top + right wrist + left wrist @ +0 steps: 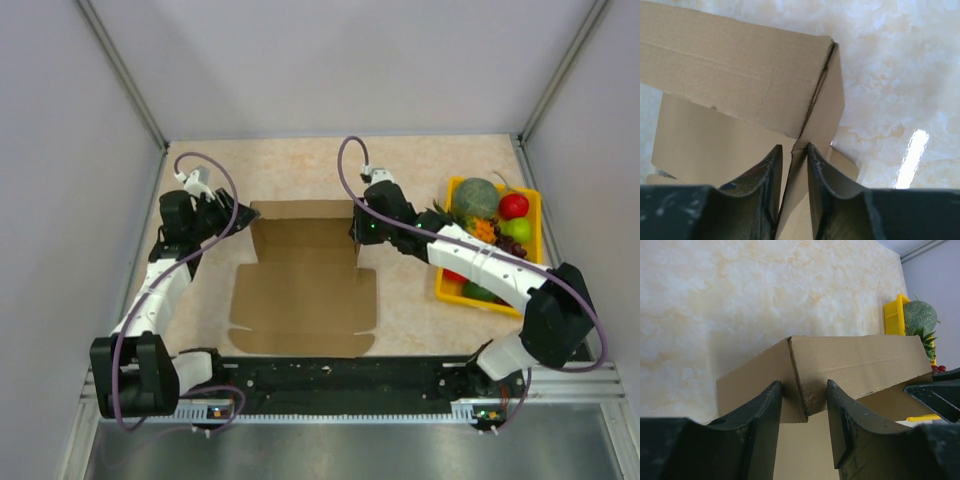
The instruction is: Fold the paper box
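The paper box [305, 295] is brown cardboard, partly folded: its back wall stands upright and the front panel lies flat on the table. My left gripper [238, 215] is at the back left corner. In the left wrist view that gripper [804, 384] straddles the corner of the box [860, 360], one fingertip against each panel. My right gripper [357, 235] is at the back right corner. In the right wrist view its jaws [794, 147] stand narrowly apart around the upright side flap of the box [730, 70]. The flap lies against the right finger, with a gap on the left.
A yellow fruit tray [441, 285] with a melon, apples and other fruit stands right of the box, close to the right arm. Grey walls enclose the table on three sides. The arm bases and a black rail run along the near edge.
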